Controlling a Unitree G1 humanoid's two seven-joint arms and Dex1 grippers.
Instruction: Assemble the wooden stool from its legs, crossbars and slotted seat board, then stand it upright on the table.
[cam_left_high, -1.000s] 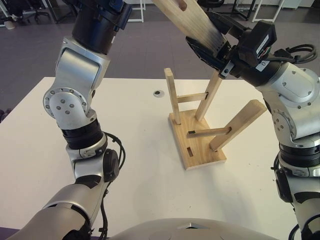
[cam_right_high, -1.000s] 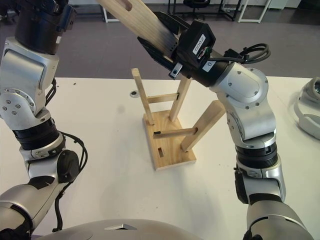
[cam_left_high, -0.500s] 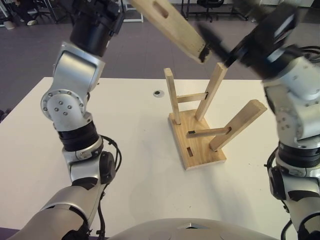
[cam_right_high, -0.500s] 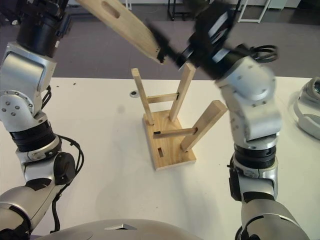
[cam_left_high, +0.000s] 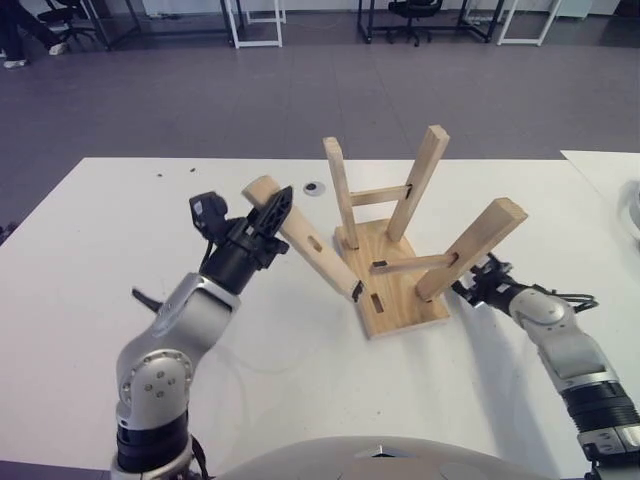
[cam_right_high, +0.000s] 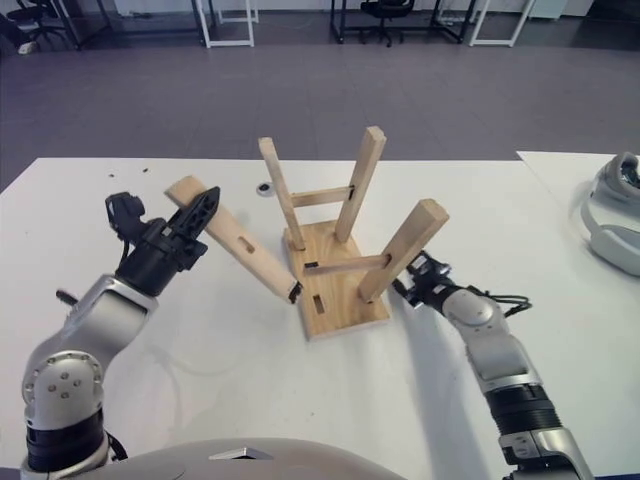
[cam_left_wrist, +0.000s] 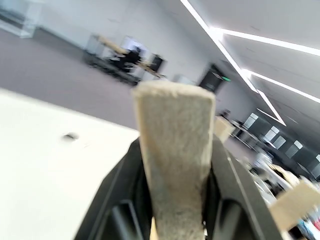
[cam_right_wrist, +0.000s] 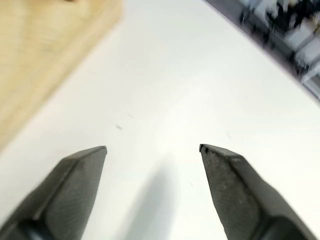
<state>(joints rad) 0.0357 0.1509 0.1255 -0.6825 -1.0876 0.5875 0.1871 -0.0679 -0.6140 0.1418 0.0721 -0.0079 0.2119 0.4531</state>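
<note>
Left gripper (cam_left_high: 272, 208) clamped on the loose leg (cam_left_high: 312, 248). The leg's long axis slants down toward the right, lower tip just beside the seat board's (cam_left_high: 405, 312) empty slot (cam_left_high: 377, 301), probably not seated. Right gripper (cam_left_high: 478, 287) open, moving fast at the board's right edge.

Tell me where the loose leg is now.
The loose leg slants left of centre in the left eye view, its upper end in the left hand, its lower end at the left edge of the seat board.
</note>
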